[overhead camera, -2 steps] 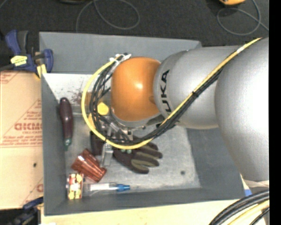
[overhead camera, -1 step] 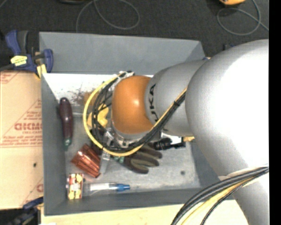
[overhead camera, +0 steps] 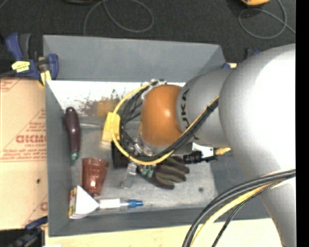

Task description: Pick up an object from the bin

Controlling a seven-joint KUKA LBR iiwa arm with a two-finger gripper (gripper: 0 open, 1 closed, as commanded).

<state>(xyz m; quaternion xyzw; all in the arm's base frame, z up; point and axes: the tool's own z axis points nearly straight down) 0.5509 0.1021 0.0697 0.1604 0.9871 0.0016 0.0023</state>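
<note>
Gripper (overhead camera: pixel 129 177) hangs low near the middle of the frame, under the orange cover (overhead camera: pixel 162 115) and the looped yellow cable (overhead camera: pixel 124 153) of the arm (overhead camera: pixel 247 112). The arm comes in from the right and hides much of the right half of the bin (overhead camera: pixel 134 60). Whether the gripper is wide, narrow or closed on anything cannot be told, since the wrist covers most of it and only a grey metal tip shows.

That tip points down at the bin floor just beside the left end of a dark glove (overhead camera: pixel 167 171). The glove lies flat, right of centre in the lower part of the bin, and partly under the arm. Whether tip and glove touch cannot be told. A red cup (overhead camera: pixel 94 175) lies near the gripper on its left, apart from it.

A dark maroon tool handle (overhead camera: pixel 72 133) lies lengthwise along the left wall, above the cup. A yellow piece (overhead camera: pixel 110 126) sits above and left of the gripper, close against the cable. Along the lower edge, a pen (overhead camera: pixel 121 205) with a blue tip lies level. Its left end meets a folded white paper (overhead camera: pixel 82 202) in the lower left corner, just below the cup.
</note>
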